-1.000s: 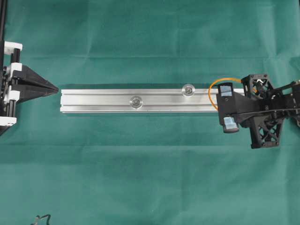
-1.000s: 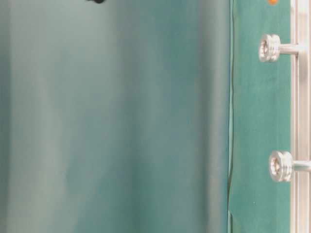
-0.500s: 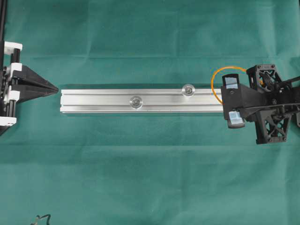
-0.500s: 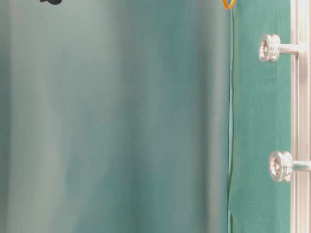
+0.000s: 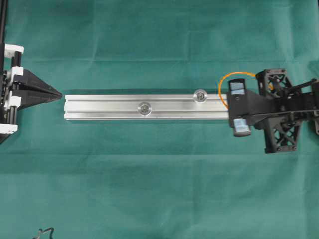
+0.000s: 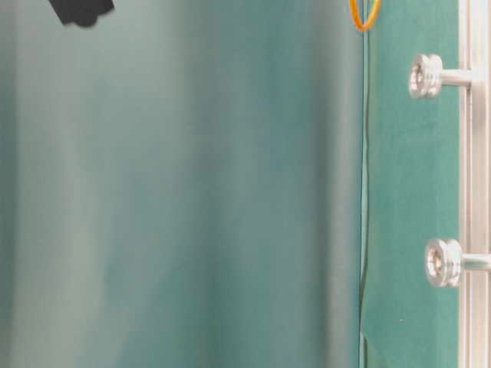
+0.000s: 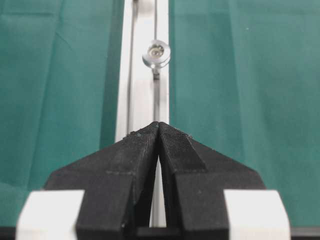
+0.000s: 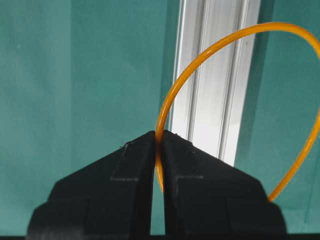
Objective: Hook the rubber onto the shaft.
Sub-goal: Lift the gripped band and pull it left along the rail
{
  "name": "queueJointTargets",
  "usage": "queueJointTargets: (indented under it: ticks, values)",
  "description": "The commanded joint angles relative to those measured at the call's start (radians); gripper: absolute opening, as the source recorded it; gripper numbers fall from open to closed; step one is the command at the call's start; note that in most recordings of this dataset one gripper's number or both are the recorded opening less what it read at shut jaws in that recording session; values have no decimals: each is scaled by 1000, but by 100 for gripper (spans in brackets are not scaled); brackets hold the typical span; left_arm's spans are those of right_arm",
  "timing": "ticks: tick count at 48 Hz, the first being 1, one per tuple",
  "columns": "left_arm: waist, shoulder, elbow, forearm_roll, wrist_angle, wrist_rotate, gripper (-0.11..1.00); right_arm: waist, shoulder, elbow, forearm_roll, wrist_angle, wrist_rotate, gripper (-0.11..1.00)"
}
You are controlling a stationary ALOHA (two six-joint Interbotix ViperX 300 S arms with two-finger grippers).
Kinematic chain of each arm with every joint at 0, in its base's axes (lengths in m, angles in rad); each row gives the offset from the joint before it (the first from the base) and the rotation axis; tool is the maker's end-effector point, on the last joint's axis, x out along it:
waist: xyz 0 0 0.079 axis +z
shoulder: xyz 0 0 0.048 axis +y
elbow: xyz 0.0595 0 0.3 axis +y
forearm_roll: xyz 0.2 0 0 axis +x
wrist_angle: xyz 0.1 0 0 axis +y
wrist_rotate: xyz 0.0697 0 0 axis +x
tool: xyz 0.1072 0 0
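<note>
At three o'clock on the green cloth (image 5: pixel 159 189), your right gripper (image 8: pixel 159 136) pinches the rubber (image 8: pixel 210 55) (thin, glossy orange loop) above the ribbed aluminium rail (image 5: pixel 109 107), bulging toward twelve; your left gripper (image 7: pixel 158 125) sits closed, empty.

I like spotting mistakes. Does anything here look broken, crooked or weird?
Nothing stands out. The silver rail lies straight on the green cloth, both pegs look whole, and the right pincer holds the orange rubber in a neat round loop, not yet on a peg. The left pincer sits shut at the rail's other end.
</note>
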Motion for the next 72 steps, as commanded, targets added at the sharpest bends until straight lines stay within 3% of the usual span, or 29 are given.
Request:
queueJointTargets:
  ticks: [1,14,33,72]
  values:
    - [-2,5,-31,3,-6,0,0,-3,23,-51,-8,-14,2,6]
    - [0,5,-32,3,-6,0,0,-5,138,-169,-48,-25,0,6]
    - [0,3,-31,3,-6,0,0,-6,244,-278,-49,-37,-2,6]
    - [-2,3,-31,3,-6,0,0,-6,267,-299,-49,-41,-2,6]
